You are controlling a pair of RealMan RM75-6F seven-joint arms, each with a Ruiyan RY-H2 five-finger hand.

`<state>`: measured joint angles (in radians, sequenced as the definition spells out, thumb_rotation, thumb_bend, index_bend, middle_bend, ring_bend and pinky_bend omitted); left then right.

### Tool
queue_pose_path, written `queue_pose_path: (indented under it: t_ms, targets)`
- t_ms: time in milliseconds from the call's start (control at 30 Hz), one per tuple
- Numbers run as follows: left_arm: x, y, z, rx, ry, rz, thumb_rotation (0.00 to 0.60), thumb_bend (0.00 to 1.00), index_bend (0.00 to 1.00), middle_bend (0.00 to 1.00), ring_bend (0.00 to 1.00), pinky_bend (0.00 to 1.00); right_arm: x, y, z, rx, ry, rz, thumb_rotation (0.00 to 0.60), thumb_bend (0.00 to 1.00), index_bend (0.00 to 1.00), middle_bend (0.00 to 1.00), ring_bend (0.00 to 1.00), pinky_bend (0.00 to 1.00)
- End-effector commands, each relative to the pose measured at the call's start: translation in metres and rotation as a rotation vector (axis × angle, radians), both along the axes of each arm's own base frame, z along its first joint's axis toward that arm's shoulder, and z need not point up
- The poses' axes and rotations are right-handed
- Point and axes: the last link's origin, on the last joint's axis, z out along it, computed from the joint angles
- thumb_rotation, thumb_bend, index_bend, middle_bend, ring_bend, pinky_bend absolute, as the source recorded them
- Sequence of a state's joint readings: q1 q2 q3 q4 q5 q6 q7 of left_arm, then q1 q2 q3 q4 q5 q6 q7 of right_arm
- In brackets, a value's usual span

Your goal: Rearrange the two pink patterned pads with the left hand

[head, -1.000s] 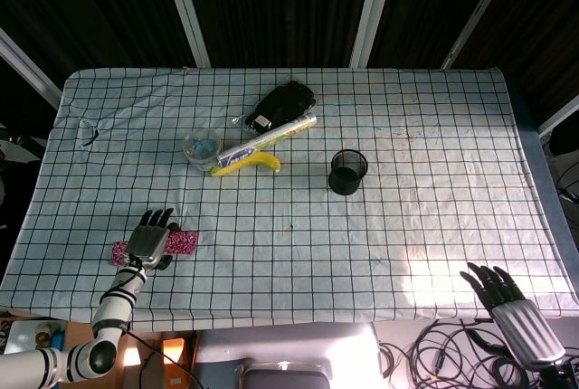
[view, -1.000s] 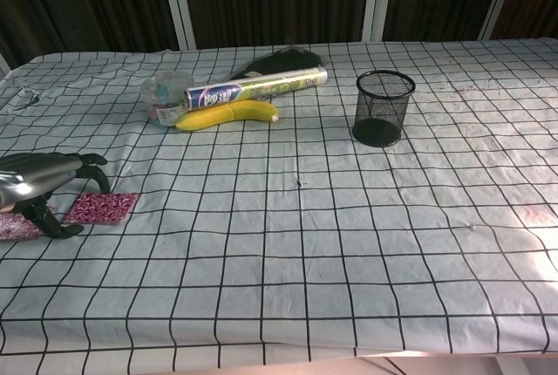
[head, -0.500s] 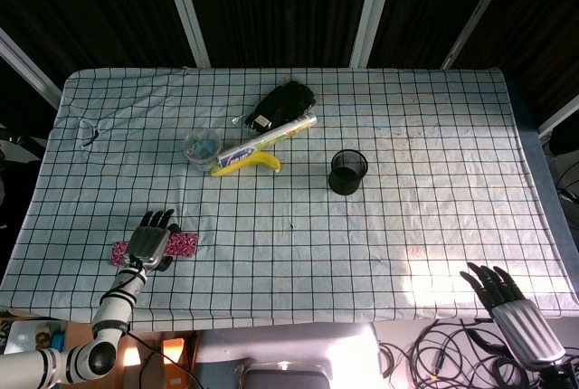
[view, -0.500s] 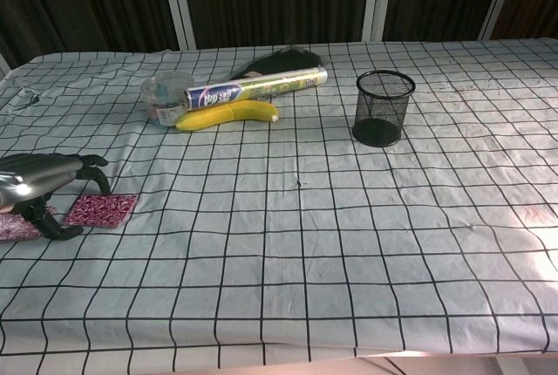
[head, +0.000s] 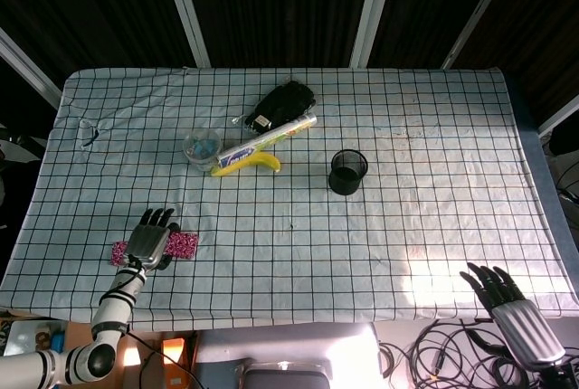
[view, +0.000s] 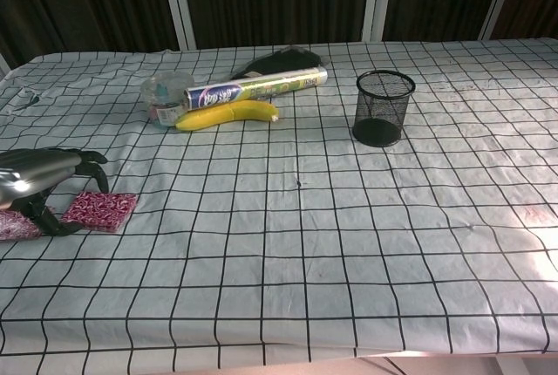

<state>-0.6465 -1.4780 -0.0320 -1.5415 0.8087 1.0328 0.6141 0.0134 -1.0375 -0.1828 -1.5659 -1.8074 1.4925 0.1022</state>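
Checked table [head: 434,190]; left hand [head: 150,241] near the front-left corner, fingers spread and arched down over two pink patterned pads [view: 100,209] (side by side, nothing gripped, contact unclear). Right hand [head: 507,303] off the front-right corner, fingers spread, empty. Mesh cup [view: 384,107] mid-table; banana [view: 227,114] and foil roll [view: 255,86] toward the back-left.

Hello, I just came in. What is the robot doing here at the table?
The robot is working on two pink patterned pads near the front left corner of the checked tablecloth. Its left hand is over them, fingers spread, between the two pads; whether it presses on them I cannot tell. The right hand is open, off the table's front edge. A banana, a foil roll and a black mesh cup lie untouched.
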Motion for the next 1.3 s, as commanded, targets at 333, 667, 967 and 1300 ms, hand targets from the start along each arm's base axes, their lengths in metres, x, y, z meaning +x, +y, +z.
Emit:
queue_pose_path:
  t_ms: [333,667,967,1300]
  targets:
    - [0.003,-0.005,0.016,0.021,-0.054,-0.019,0.6,0.33,0.63,0.05,0.0,0.0,-0.001,0.0,0.0,0.002,0.002,-0.002,0.6,0.2,0.0,0.0,0.0,0.0]
    - [-0.008,-0.045,0.045,0.013,-0.04,-0.049,0.6,0.33,0.62,0.05,0.0,0.0,0.0,-0.001,-0.003,0.006,0.009,-0.001,0.6,0.2,0.0,0.0,0.0,0.0]
    - [-0.027,-0.071,0.026,-0.044,-0.009,-0.075,0.6,0.33,0.54,0.03,0.0,0.0,0.002,-0.002,-0.007,0.019,0.015,0.003,0.6,0.2,0.0,0.0,0.0,0.0]
    - [-0.032,-0.075,0.024,-0.093,0.008,-0.002,0.6,0.3,0.0,0.0,0.0,0.0,0.001,-0.002,-0.005,0.014,0.014,0.0,0.6,0.2,0.0,0.0,0.0,0.0]
